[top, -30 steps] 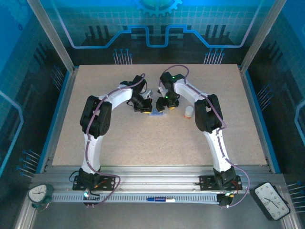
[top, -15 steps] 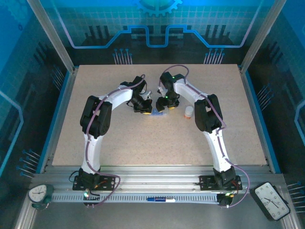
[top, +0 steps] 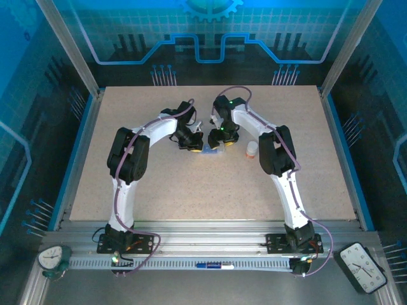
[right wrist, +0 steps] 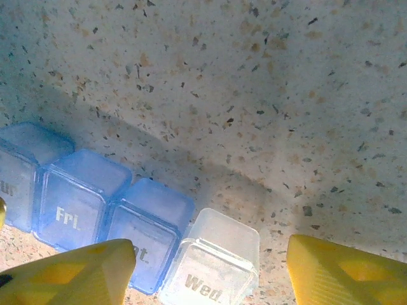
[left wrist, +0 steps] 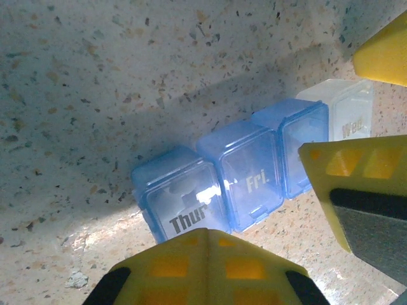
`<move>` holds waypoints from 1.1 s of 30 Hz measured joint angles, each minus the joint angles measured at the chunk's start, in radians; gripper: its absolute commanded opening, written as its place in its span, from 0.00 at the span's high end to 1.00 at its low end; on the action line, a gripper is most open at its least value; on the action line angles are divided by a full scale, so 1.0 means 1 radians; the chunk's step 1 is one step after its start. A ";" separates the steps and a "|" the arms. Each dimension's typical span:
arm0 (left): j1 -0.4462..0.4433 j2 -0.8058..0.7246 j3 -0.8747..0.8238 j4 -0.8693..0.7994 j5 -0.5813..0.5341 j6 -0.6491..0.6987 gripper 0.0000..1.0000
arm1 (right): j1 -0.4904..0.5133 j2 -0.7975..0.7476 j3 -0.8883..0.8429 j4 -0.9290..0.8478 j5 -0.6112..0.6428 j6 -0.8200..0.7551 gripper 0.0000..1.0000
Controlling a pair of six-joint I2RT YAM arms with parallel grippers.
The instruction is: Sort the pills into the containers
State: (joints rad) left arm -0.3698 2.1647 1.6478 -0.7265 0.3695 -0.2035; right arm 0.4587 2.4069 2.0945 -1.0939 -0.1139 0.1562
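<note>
The pill box (left wrist: 245, 175) lies on the speckled table, a row of closed translucent blue compartments marked Thur (left wrist: 181, 200) and Fri (left wrist: 251, 178), with a clear one marked Wed (left wrist: 346, 111) at the end. Pale shapes show faintly through the Thur lid; I cannot tell if they are pills. My left gripper (left wrist: 210, 234) is shut, its yellow tips right in front of the Thur compartment. My right gripper (right wrist: 206, 279) is open, its fingers on either side of the Sat and Wed (right wrist: 213, 267) compartments. From above, both grippers (top: 196, 147) (top: 222, 142) meet over the box (top: 210, 151).
A small orange bottle with a white cap (top: 252, 150) stands just right of the right gripper. The speckled table (top: 210, 190) stretches bare toward the arm bases. Metal frame rails (top: 82, 146) border the table on both sides.
</note>
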 measured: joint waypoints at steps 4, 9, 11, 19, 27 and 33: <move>0.000 -0.003 0.033 0.018 -0.025 0.000 0.85 | -0.006 0.020 0.045 -0.014 -0.003 0.000 0.33; 0.000 -0.069 0.077 0.067 -0.074 0.002 0.71 | -0.030 0.027 0.121 -0.019 -0.009 0.010 0.31; 0.004 -0.116 0.094 0.095 -0.095 0.003 0.63 | -0.043 0.023 0.163 -0.016 -0.021 0.023 0.30; 0.045 -0.325 0.121 0.234 -0.180 0.022 0.01 | -0.110 -0.185 0.203 0.033 -0.066 0.087 0.00; 0.105 -0.613 -0.184 0.507 -0.339 0.084 0.01 | -0.235 -0.635 -0.121 0.274 -0.047 0.083 0.00; 0.139 -0.841 -0.620 0.867 -0.465 0.207 0.01 | -0.332 -0.851 -0.528 0.528 0.089 0.099 0.00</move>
State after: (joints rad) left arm -0.2310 1.3239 1.0279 0.1406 -0.0956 0.0036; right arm 0.1268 1.5558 1.5669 -0.5663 -0.0254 0.2550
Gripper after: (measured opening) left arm 0.989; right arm 0.998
